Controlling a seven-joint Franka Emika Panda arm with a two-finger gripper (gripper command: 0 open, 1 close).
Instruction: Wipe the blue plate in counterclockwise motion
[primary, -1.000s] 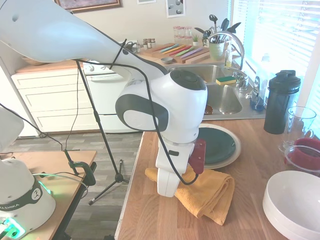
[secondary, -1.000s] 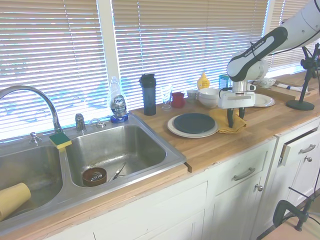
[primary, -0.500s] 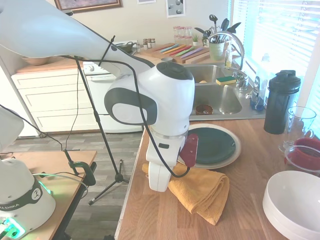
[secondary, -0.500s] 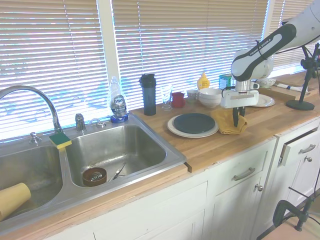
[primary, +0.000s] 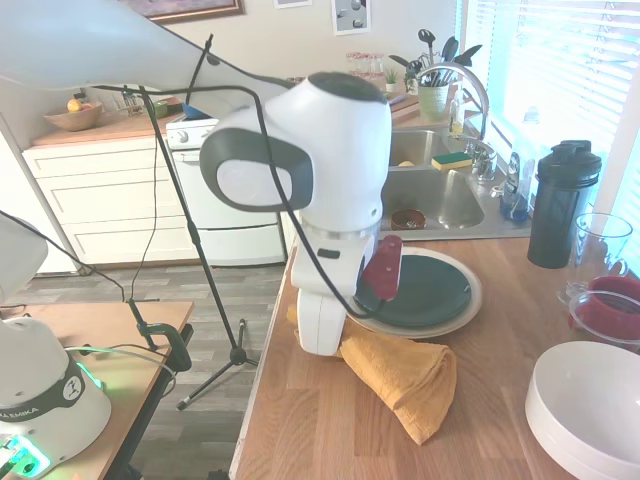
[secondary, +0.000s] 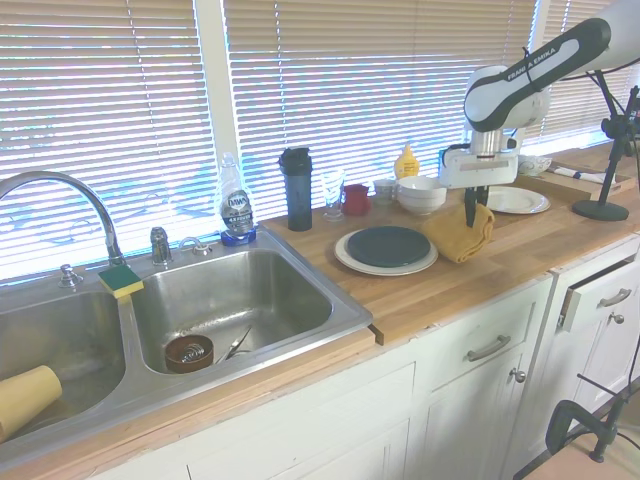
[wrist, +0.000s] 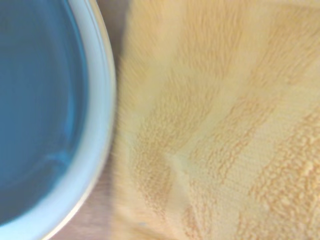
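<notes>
My pincer (secondary: 472, 212) pinches the yellow cloth (secondary: 459, 233) by its top fold; soft and limp, it drapes below. The blue plate (secondary: 387, 246), glossy, rigid, likely slippery and breakable, rests on a cream plate (secondary: 345, 257) just beside and below my pincer, toward the sink (secondary: 235, 300)

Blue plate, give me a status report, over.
Hand shut on yellow towel, lifting it off the counter. Blue plate sits on white plate, not yet wiped. Nothing in the way.
</notes>
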